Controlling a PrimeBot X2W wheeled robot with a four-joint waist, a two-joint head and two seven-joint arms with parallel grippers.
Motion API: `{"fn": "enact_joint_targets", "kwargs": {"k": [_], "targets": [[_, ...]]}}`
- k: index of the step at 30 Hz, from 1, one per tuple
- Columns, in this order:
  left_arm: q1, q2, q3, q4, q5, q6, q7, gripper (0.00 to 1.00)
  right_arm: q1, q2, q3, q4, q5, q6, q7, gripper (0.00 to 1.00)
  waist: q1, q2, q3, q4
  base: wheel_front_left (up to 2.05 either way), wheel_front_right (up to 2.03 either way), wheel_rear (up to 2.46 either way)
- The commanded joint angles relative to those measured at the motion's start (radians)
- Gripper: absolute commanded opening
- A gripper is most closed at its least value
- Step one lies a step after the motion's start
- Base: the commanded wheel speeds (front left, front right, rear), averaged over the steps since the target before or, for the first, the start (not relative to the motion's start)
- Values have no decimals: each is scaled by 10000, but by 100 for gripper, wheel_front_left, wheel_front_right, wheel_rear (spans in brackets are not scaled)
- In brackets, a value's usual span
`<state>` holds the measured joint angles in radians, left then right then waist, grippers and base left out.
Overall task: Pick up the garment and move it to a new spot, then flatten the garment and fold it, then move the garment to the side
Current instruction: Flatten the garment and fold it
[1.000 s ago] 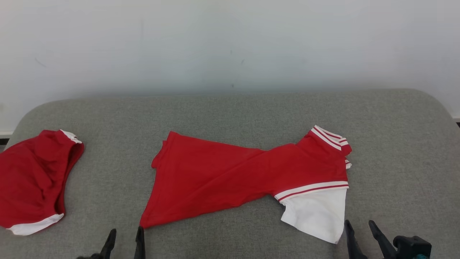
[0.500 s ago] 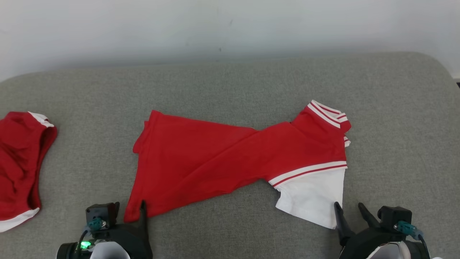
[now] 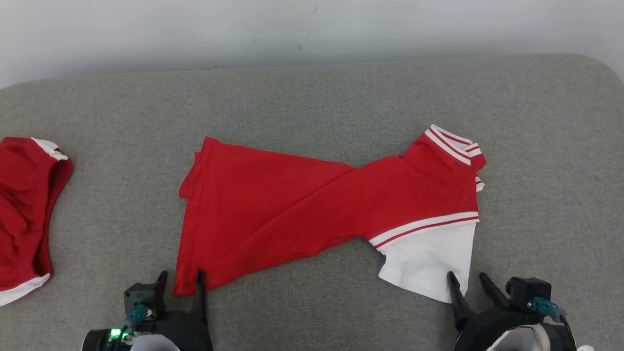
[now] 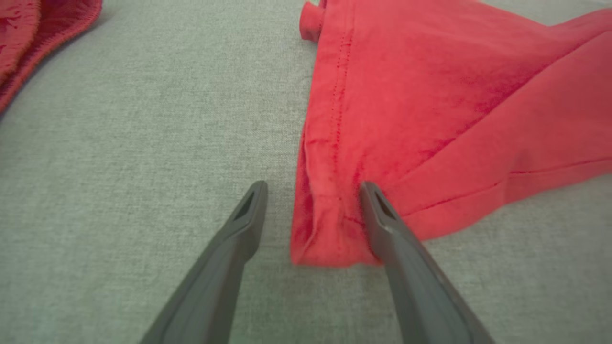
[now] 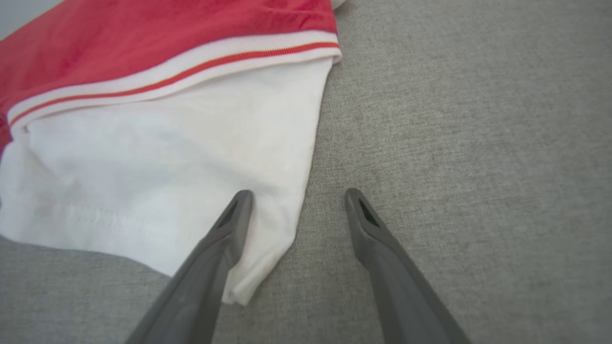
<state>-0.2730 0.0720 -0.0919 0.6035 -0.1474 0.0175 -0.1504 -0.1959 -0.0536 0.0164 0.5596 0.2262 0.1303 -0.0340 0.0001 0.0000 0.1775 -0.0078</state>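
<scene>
While both corners wait to be pinched, the head view shows the red garment (image 3: pixel 317 209) lying skewed on the grey cushion (image 3: pixel 312 97), left gripper (image 3: pixel 180 279) at its hem corner, right gripper (image 3: pixel 466 277) at the white sleeve (image 3: pixel 429 263). Left wrist view: jaws wide, empty, straddling the soft stitched hem; best to close low, catching both layers. Right wrist view: jaws wide, empty, one finger over thin white knit.

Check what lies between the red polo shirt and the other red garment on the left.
Nothing: bare grey upholstery separates the red polo shirt from the other red garment, seen in head and left wrist views.
</scene>
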Motion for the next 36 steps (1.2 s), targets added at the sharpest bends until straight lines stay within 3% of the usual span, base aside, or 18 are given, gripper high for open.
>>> {"fn": "enact_joint_targets", "kwargs": {"k": [1,13,21,36], "targets": [[192,-1,-54,-81,122,-2,-127,100,129,57,104,209,-12,6,186,100,-1,0,3,19,0,0,0],[475,157,-132,-428,-87,-58,-395,100,665,144,624,816,114,22,1586,100,-1,0,-194,39,0,0,0],[503,228,-302,-586,-90,-62,-357,100,1003,151,663,601,190,31,1826,100,-1,0,-382,77,0,0,0],[320,297,-406,-1037,-696,-282,1573,100,1086,143,598,319,274,31,1851,100,-1,0,-482,145,0,0,0]]}}
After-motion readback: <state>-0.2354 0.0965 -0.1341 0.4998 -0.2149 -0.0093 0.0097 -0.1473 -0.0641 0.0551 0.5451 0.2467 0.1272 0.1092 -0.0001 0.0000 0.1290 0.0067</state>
